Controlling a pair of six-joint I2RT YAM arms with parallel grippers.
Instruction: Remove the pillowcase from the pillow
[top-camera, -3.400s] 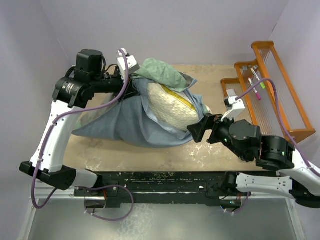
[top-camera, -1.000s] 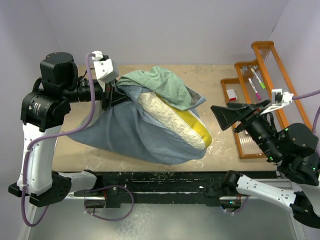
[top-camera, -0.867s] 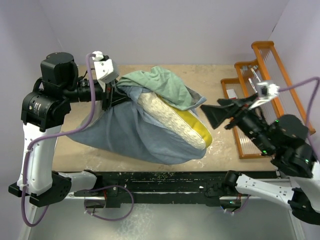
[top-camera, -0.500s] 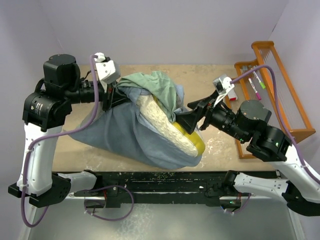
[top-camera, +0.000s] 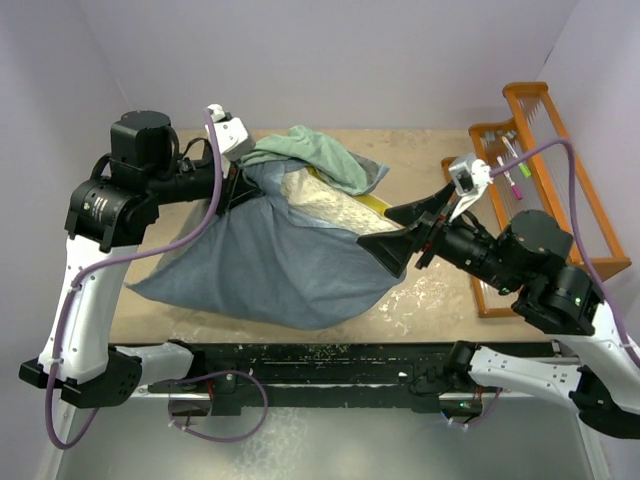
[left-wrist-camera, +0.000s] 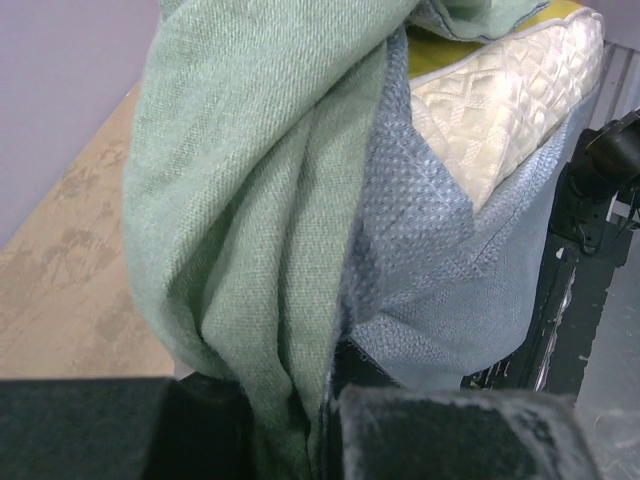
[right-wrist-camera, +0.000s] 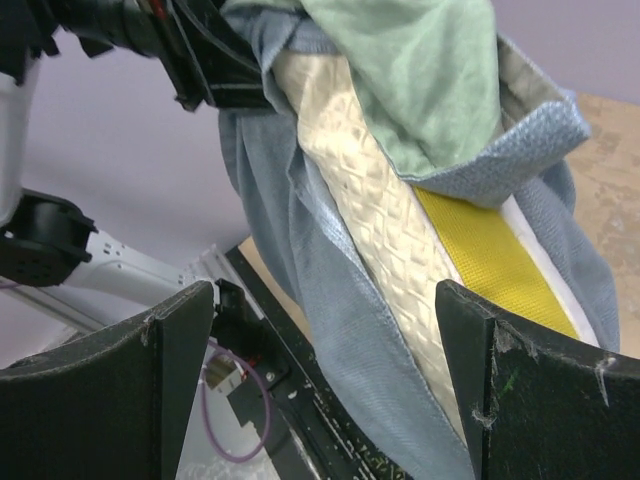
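Note:
The pillowcase (top-camera: 270, 262) hangs as a blue-grey sack, with its sage green side (top-camera: 312, 158) bunched on top. My left gripper (top-camera: 238, 186) is shut on its gathered upper left edge; in the left wrist view the green fold (left-wrist-camera: 250, 200) and blue-grey layer (left-wrist-camera: 425, 260) run down between my fingers (left-wrist-camera: 470, 435). The cream quilted pillow (top-camera: 325, 203) with its yellow side (top-camera: 377, 206) shows through the sack's mouth. My right gripper (top-camera: 400, 238) is open at the pillow's right end. In the right wrist view (right-wrist-camera: 325, 390) the blue-grey case edge (right-wrist-camera: 335, 320) and the pillow (right-wrist-camera: 375, 225) lie between the jaws.
An orange wire rack (top-camera: 545, 175) with pens stands at the right of the sandy table (top-camera: 430, 300). A black rail (top-camera: 330, 360) runs along the front edge. Purple walls close the back and sides.
My right gripper has swung in from the right to the pillow's right end, still open. My left arm has shifted right, still gripping the case. The sack now covers more of the pillow.

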